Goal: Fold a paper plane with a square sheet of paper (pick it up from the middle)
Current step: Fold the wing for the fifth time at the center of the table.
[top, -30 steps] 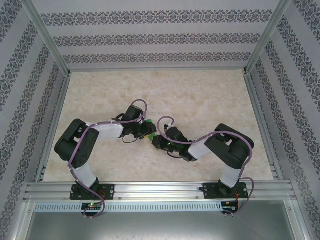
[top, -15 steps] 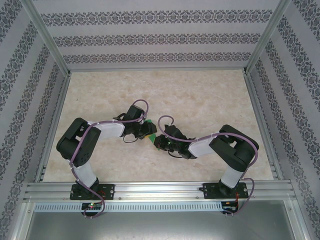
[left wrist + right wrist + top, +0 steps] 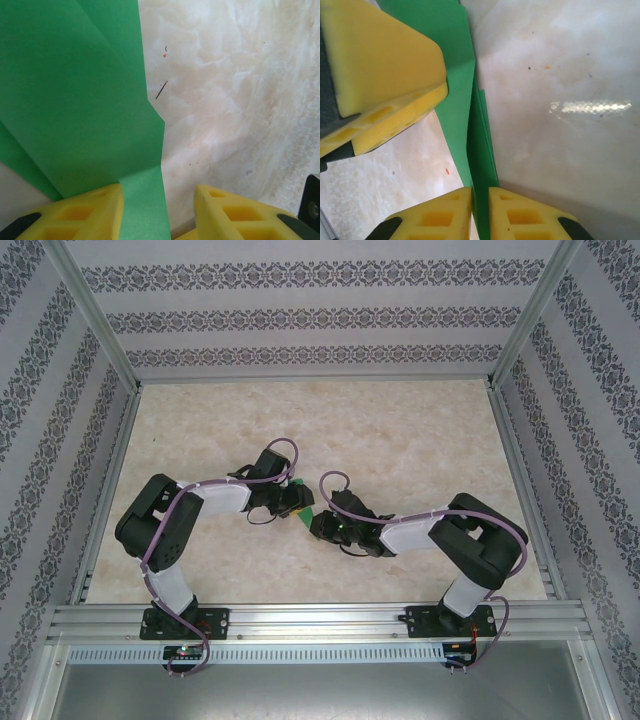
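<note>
The square sheet of paper is bright green and partly folded, with lengthwise creases, lying on the marbled tabletop. In the top view a small patch of the paper shows between the two grippers at mid-table. My left gripper is open. Its left finger rests on the paper, and a green flap lies between the jaws beside that finger. My right gripper is partly open around a folded edge of the paper, which stands upright between its yellow fingers. The left gripper's finger sits just beyond it.
Patterned walls and aluminium posts enclose the table on three sides. A metal rail with both arm bases runs along the near edge. Open tabletop lies behind and to the right of the grippers.
The right arm's elbow has swung further right while its gripper stayed at the paper, shifting slightly. The left arm has barely moved.
</note>
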Controlling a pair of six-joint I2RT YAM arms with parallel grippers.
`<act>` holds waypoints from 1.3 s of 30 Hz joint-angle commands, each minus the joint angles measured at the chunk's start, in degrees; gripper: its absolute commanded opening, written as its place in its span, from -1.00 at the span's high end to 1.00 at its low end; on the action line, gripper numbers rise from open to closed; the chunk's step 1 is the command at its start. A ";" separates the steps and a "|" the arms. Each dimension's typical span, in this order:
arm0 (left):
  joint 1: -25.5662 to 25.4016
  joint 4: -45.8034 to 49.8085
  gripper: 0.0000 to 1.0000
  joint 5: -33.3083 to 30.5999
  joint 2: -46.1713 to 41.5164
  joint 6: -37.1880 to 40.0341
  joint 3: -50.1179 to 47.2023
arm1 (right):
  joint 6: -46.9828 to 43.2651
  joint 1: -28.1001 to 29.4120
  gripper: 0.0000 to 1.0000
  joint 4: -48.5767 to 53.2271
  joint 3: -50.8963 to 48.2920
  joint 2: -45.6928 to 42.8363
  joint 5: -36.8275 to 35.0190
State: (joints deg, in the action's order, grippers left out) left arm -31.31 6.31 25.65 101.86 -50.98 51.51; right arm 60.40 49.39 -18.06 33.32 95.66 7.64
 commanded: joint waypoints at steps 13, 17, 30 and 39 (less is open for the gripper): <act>-0.42 2.94 0.17 -1.47 2.27 1.50 1.94 | 2.20 0.80 0.83 17.52 -0.93 0.50 0.24; -0.45 3.73 0.17 -1.62 2.33 1.71 2.50 | 2.33 0.95 0.79 20.52 -0.75 -0.64 -0.16; -0.46 4.76 0.20 -1.83 3.23 1.75 3.20 | -0.16 1.87 0.83 29.67 2.47 0.53 -0.31; -0.43 5.80 0.20 -2.04 3.36 1.96 3.52 | -1.91 4.14 0.85 38.35 7.38 4.27 -3.27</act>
State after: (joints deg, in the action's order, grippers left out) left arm -31.90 9.43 26.30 103.57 -50.72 54.02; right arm 59.99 51.37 6.90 42.83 95.22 4.36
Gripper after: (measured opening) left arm 0.399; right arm 0.078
